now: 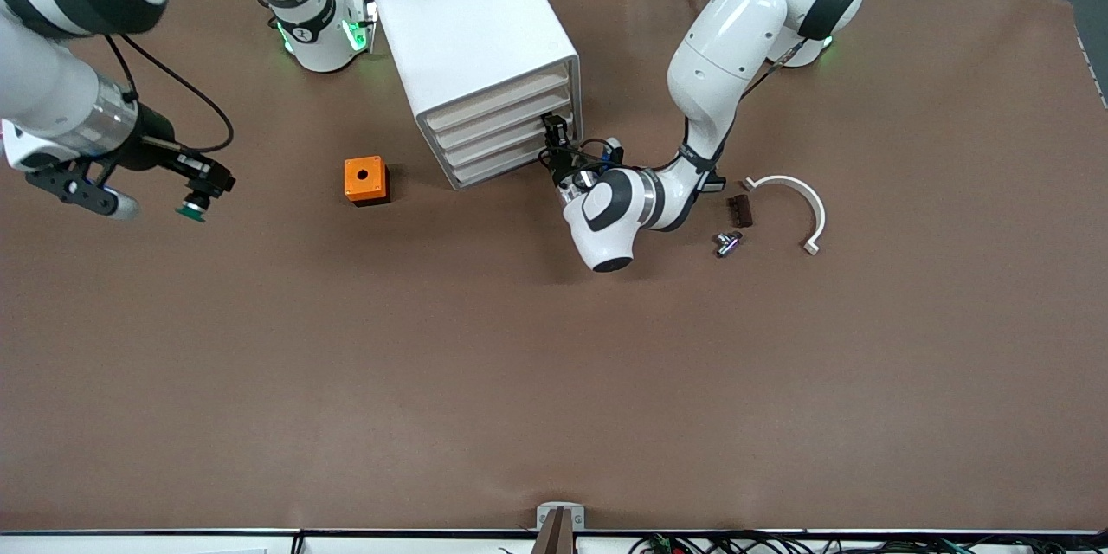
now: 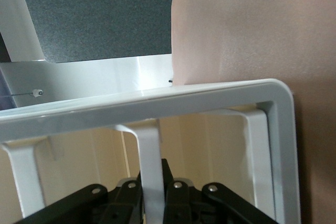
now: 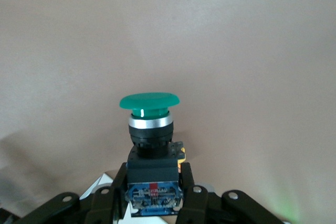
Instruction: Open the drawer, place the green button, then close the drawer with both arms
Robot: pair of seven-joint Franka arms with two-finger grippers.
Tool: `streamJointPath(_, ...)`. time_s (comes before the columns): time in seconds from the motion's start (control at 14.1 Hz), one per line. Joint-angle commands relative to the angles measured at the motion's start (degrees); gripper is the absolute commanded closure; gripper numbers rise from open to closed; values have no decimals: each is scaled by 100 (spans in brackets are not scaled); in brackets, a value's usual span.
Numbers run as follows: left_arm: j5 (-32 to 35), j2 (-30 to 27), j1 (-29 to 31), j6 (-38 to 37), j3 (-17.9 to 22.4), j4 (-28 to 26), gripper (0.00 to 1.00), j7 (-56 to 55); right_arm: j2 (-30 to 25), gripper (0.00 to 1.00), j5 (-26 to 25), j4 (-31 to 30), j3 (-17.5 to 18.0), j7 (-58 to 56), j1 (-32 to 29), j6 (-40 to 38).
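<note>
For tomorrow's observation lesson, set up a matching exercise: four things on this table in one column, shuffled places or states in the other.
1. button
2. orange box
3. left tool
4. white curved bracket

A. at the cabinet's drawer fronts, shut
B. held in the right tool
C. on the table, toward the left arm's end
D. on the table beside the cabinet, toward the right arm's end

Pairs: 1-B, 2-D, 3-A, 4-C

Item count:
- Cabinet (image 1: 472, 35): one, holding four drawers; the second-lowest is the drawer (image 1: 498, 166).
- Arms: two, each with one gripper: left gripper (image 1: 554, 134), right gripper (image 1: 197, 190).
- Green button (image 1: 190, 210): one.
- Orange box (image 1: 365, 180): one.
- White curved bracket (image 1: 801, 199): one.
- Dark block (image 1: 739, 210): one.
- Small metal part (image 1: 727, 242): one.
</note>
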Motion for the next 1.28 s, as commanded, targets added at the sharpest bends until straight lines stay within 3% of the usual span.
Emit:
streamJointPath(0.0, -115, -27, 183, -69, 28, 45, 90, 103, 123, 100, 84, 278, -24, 373, 114, -259)
streamJointPath(0.43, -97, -62, 560, -51, 37, 80, 89, 103, 229, 100, 110, 278, -15, 1391, 754, 118)
streamJointPath(1.21, -80, -80, 1317, 186, 98, 273, 83, 156, 1098, 100, 101, 156, -24, 3983, 2495, 1445)
